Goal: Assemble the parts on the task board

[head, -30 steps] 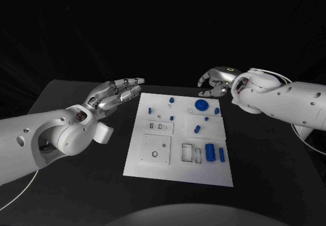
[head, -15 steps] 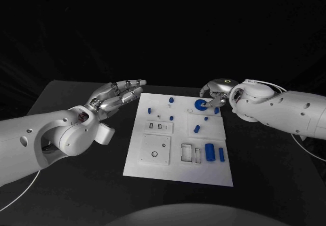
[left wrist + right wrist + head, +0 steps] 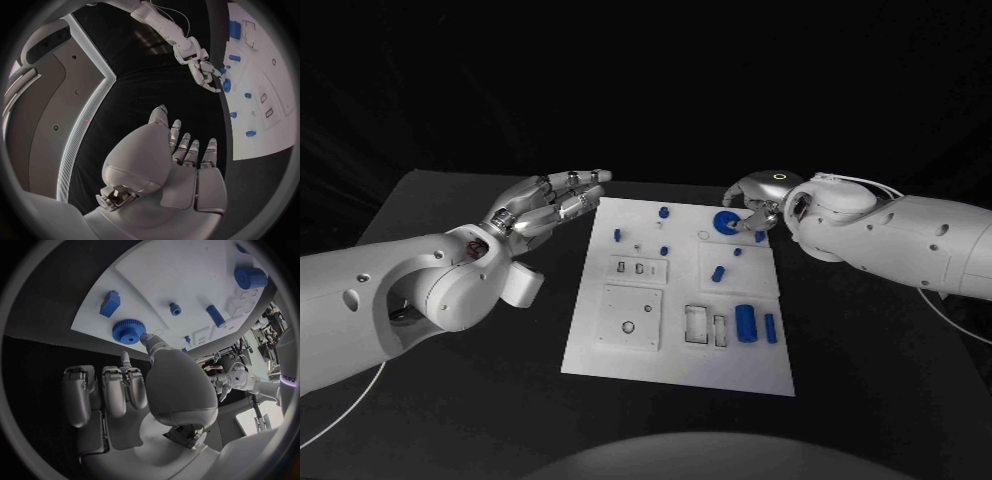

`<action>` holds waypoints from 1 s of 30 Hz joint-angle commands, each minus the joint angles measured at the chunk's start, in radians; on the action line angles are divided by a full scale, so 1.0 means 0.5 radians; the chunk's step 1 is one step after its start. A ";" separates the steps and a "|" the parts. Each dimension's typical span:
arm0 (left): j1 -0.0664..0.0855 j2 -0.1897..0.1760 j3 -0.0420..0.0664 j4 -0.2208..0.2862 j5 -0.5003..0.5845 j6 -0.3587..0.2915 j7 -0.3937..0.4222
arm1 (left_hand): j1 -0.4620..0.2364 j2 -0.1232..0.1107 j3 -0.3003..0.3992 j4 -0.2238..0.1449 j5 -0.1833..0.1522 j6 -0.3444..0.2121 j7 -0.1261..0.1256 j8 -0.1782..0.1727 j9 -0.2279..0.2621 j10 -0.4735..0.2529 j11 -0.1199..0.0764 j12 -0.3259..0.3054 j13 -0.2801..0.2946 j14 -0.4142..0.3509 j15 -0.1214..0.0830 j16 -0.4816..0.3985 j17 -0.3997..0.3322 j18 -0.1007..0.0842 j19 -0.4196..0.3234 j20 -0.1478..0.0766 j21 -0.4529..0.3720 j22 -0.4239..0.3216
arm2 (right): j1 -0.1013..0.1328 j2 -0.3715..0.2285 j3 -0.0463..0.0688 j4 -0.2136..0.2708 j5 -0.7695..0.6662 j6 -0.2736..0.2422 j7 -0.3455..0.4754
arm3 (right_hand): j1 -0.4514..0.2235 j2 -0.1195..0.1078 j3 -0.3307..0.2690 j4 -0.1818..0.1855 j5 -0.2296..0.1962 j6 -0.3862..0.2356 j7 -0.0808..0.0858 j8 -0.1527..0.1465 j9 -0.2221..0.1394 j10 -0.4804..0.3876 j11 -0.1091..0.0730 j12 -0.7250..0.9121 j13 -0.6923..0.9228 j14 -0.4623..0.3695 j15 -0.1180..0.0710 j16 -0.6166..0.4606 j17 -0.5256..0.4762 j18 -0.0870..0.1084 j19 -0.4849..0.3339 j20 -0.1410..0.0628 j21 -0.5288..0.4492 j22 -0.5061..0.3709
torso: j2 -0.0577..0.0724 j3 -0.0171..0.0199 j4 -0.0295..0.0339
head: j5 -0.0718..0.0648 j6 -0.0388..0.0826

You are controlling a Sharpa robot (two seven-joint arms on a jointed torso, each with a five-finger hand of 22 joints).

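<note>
The white task board [image 3: 646, 360] lies in the middle of the table with several blue parts on it. A blue gear [image 3: 727, 222] sits near its far right corner. My right hand [image 3: 756, 203] hovers just behind the gear, and its thumb tip [image 3: 145, 338] touches the gear's [image 3: 129, 331] rim while the other fingers [image 3: 103, 390] stay curled and off it. My left hand [image 3: 545, 205] hangs open, fingers spread, beside the board's far left edge and holds nothing. In the left wrist view the left hand [image 3: 181, 160] faces the right hand [image 3: 209, 75] and the gear [image 3: 226, 85].
Near the gear lie a blue block [image 3: 110, 303], a small peg [image 3: 175, 308] and a short cylinder [image 3: 215, 316]. A thick blue cylinder [image 3: 746, 322] and a thinner one [image 3: 770, 327] stand at the board's near right. Recessed slots [image 3: 630, 316] mark the board's left half.
My right hand has come down and toward the board from behind it, bringing its thumb to the gear. The left hand has barely moved.
</note>
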 commanded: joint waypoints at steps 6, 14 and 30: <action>0.000 0.006 0.001 0.005 -0.010 0.049 0.010 | 0.022 0.001 0.006 0.002 0.008 0.008 0.011 0.013 0.000 0.002 0.017 0.012 0.003 0.006 0.016 0.015 0.003 0.030 0.008 0.008 0.014 -0.007 | -0.003 0.024 0.000 -0.034 -0.043 0.086 -0.025 | -0.015 -0.020 0.033 -0.004 0.005 0.081 0.007 0.039 0.031 0.212 0.019 0.007 0.525 0.215 0.015 0.007 0.526 -0.025 0.102 0.013 0.000 0.481 | 0.002 0.0015 -0.001 | -0.003 -0.007; 0.000 0.009 0.001 0.005 -0.010 0.055 0.006 | 0.022 0.000 0.006 0.002 0.008 0.008 0.011 0.013 0.000 0.001 0.017 0.012 0.003 0.007 0.016 0.017 0.003 0.030 0.009 0.008 0.015 -0.006 | -0.010 0.051 0.000 -0.072 -0.038 0.114 -0.021 | -0.014 -0.023 0.049 -0.017 -0.016 0.149 0.000 0.078 0.072 0.212 0.014 0.007 0.525 0.215 0.012 0.007 0.526 -0.024 0.101 0.012 -0.001 0.481 | 0.001 0.0003 0.000 | -0.011 -0.021; 0.000 0.001 0.001 0.015 -0.010 0.059 -0.004 | 0.023 0.000 0.006 0.002 0.008 0.007 0.012 0.013 0.000 0.002 0.018 0.013 0.003 0.008 0.018 0.019 0.004 0.030 0.010 0.008 0.016 -0.006 | -0.039 0.095 0.000 -0.141 -0.032 0.151 0.010 | 0.011 -0.017 0.069 -0.052 -0.064 0.186 -0.007 0.110 0.127 0.212 0.010 0.007 0.525 0.215 0.008 0.007 0.526 -0.017 0.078 0.008 -0.022 0.472 | 0.001 0.0003 -0.001 | -0.005 -0.032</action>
